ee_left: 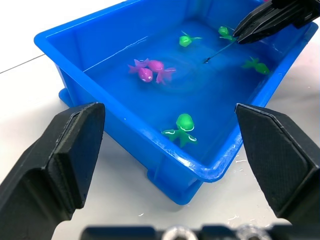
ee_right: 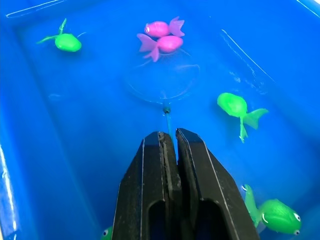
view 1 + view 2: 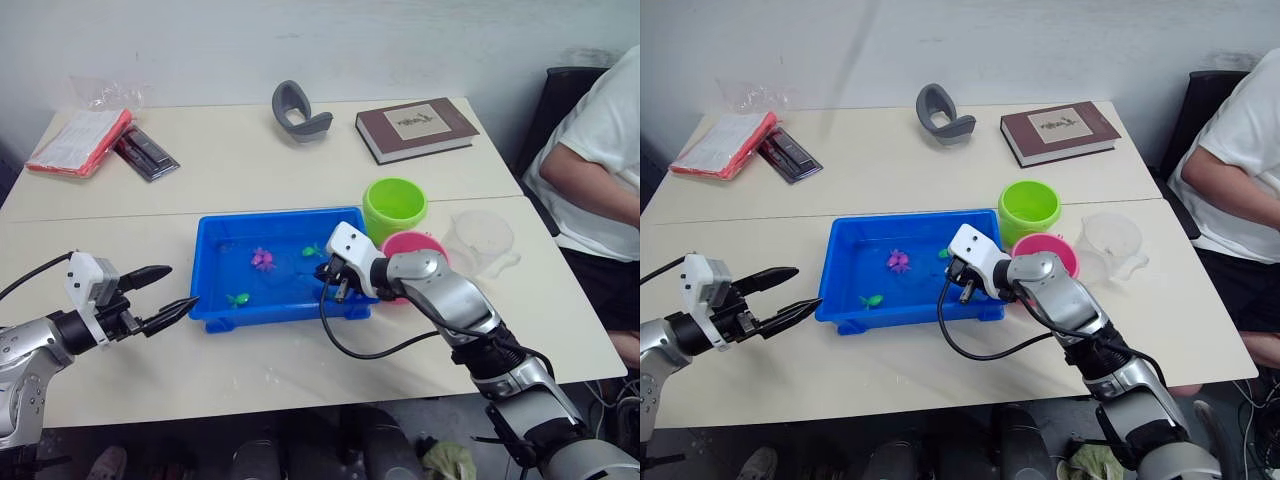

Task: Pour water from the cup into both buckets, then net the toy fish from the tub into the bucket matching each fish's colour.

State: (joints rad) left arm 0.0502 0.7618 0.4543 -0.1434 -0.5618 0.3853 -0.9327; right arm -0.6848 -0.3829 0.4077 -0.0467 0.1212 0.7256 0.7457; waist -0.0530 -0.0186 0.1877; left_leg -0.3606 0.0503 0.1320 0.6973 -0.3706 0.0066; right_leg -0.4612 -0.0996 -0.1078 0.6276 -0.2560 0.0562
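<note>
The blue tub (image 3: 270,308) sits mid-table holding water and several toy fish: two pink ones (image 2: 162,29) side by side and green ones (image 2: 234,105) scattered around. My right gripper (image 2: 168,136) reaches in over the tub's right end, shut on the thin handle of the net (image 2: 161,80). The net's hoop lies under water just short of the pink fish. The lime green bucket (image 3: 394,205) and the pink bucket (image 3: 415,242) stand right of the tub, the pink one partly behind my right arm. The clear cup (image 3: 480,240) is further right. My left gripper (image 3: 182,286) hovers open left of the tub.
A brown book (image 3: 415,128) and a grey curved object (image 3: 298,112) lie at the back. A red-edged packet (image 3: 80,140) and a dark flat item (image 3: 145,152) sit at the back left. A person (image 3: 600,150) sits at the table's right end.
</note>
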